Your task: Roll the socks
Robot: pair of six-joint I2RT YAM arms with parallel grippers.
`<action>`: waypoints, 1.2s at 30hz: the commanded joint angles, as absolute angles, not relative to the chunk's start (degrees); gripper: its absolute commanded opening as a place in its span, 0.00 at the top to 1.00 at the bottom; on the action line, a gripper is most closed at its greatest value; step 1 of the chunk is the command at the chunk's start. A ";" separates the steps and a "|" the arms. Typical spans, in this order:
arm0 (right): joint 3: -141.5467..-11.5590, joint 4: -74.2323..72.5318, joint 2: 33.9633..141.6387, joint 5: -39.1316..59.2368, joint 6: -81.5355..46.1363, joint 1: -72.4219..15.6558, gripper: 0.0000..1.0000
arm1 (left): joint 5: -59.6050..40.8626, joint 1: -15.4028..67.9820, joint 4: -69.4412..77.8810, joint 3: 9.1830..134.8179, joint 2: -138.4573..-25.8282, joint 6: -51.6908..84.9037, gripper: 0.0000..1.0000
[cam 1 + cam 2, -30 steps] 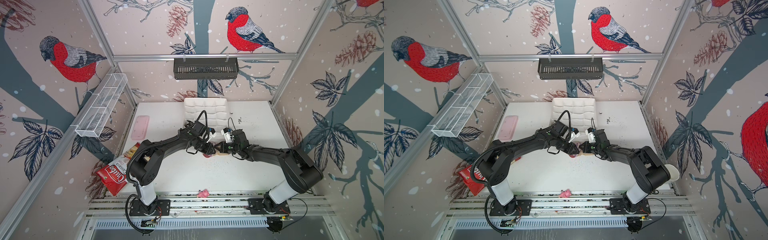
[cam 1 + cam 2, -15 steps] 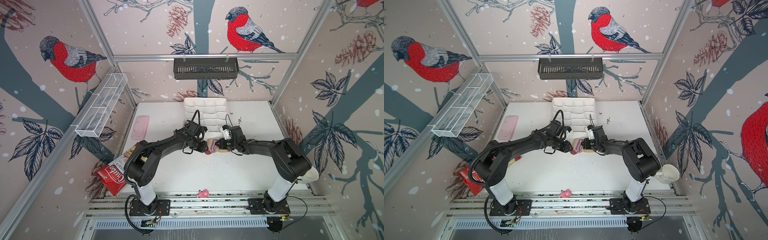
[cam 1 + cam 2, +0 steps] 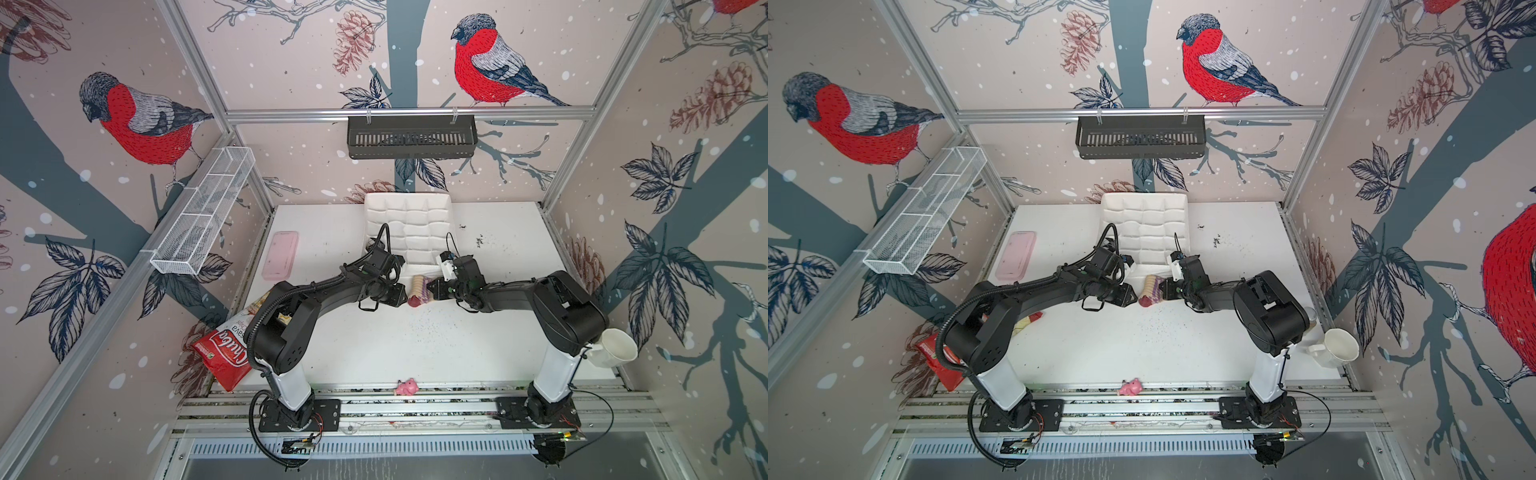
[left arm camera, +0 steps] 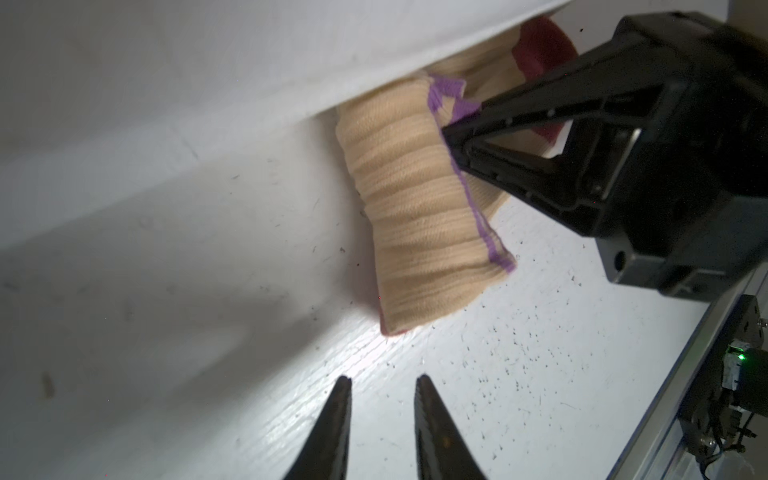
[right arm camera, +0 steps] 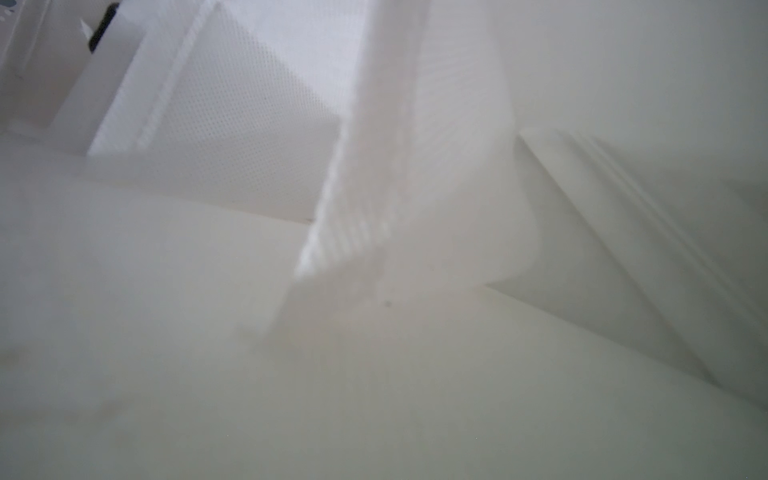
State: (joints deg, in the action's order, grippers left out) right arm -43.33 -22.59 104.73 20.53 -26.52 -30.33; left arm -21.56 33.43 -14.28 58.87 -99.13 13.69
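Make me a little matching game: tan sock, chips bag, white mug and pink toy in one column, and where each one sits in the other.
Things:
1 tan sock
2 chips bag
3 white mug
4 pink toy

Places:
A on the front rail
B pinched by the right gripper
C at the left edge of the table
D at the right front corner of the table

Pairs: 1-B, 2-C, 3-D, 4-A

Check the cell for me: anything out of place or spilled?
Yes. The chips bag hangs over the table's left edge, a white mug perches at its right edge, and black specks litter the surface. The tan sock has one end tucked under the white pad.
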 commanded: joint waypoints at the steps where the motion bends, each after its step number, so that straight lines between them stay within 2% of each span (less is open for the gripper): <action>1: -40.74 -7.64 104.65 18.68 -29.76 -32.23 0.96 | -22.41 32.92 -12.29 57.98 -97.66 13.52 0.71; 8: -41.58 -6.65 104.49 17.59 -29.75 -33.22 0.96 | -22.29 31.10 -10.21 57.48 -97.18 12.57 0.71; 17: -39.63 -9.29 97.03 16.40 -30.15 -34.16 0.96 | -26.07 31.27 -1.04 62.81 -105.28 14.25 0.72; 26: -36.76 -12.95 93.69 15.18 -30.02 -35.71 0.96 | -24.55 31.64 9.18 60.63 -107.75 19.59 0.72; 36: -34.29 -15.36 87.99 11.81 -29.38 -36.65 0.95 | -28.45 35.85 17.93 61.43 -112.17 26.11 0.73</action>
State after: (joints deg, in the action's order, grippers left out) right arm -34.89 -15.07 88.95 13.50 -29.80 -36.58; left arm -26.57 35.55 11.94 61.28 -111.15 22.81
